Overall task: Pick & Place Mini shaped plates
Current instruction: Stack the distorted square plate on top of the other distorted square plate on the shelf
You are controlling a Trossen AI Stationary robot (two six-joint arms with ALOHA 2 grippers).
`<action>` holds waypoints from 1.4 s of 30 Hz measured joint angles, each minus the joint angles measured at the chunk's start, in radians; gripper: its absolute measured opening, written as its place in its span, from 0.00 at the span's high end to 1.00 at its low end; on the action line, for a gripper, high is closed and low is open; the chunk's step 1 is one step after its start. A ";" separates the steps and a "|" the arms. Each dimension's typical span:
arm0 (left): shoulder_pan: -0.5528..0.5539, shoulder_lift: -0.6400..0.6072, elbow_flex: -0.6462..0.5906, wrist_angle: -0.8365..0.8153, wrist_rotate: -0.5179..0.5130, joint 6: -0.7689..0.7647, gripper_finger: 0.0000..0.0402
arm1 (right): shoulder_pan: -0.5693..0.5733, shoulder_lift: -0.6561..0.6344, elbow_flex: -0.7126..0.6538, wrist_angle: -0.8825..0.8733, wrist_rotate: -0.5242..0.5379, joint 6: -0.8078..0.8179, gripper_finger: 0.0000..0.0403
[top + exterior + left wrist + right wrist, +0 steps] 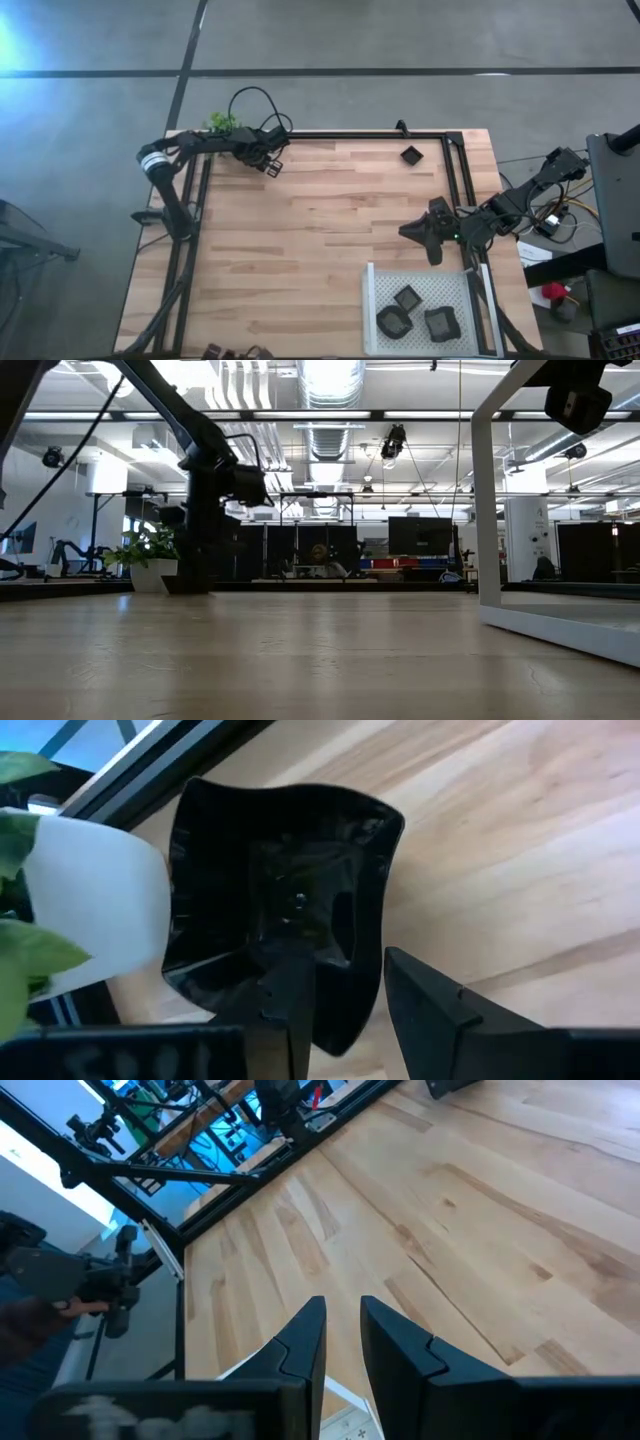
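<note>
A black wavy-edged mini plate (285, 890) lies on the wood at the far-left corner, next to the white pot (90, 900) of the green plant (222, 122). My left gripper (345, 995) is open over it, with one finger (290, 1005) inside the dish and the other (430, 1005) outside its rim. Another small black plate (411, 154) sits alone near the far edge. Three black plates (394, 320) (407, 297) (441, 323) lie in the white perforated tray (372, 300). My right gripper (342, 1315) hovers just beyond the tray's far edge, slightly open and holding nothing. My left gripper straddles the plate's rim (365, 975) on the side away from the pot, one finger over the hollow and one outside it, coming from above at a slant. I cannot tell whether the fingers touch the rim. The plate appears to rest on the table.
A black frame rail (350, 134) runs along the table's far edge and down its left and right sides. The plant pot stands right beside the left gripper's plate. Open wood (300, 240) spreads across the table's middle. In the low view, a white frame (486, 510) stands at the right.
</note>
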State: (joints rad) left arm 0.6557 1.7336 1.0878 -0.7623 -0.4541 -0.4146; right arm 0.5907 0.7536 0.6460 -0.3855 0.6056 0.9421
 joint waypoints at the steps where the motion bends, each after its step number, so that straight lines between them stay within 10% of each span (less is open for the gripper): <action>1: 0.003 0.005 0.000 0.005 0.000 0.003 0.71 | 0.000 0.000 0.000 0.000 0.000 0.000 0.84; 8: 0.006 0.018 0.000 0.029 0.000 0.004 0.73 | 0.000 0.000 0.000 0.000 0.000 0.000 0.84; 17: 0.008 0.035 0.000 0.029 0.007 0.004 0.98 | 0.000 0.000 0.000 0.000 0.000 0.000 0.84; 29: -0.008 -0.025 0.033 -0.005 0.019 0.057 1.00 | 0.000 0.000 0.000 0.000 0.000 -0.004 0.84; 42: -0.285 -0.209 0.169 -0.024 -0.117 0.247 1.00 | 0.000 0.000 -0.001 0.031 0.241 -0.100 0.84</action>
State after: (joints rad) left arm 0.3705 1.5249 1.2563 -0.7861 -0.5713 -0.1679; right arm 0.5903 0.7536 0.6453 -0.3541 0.8470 0.8425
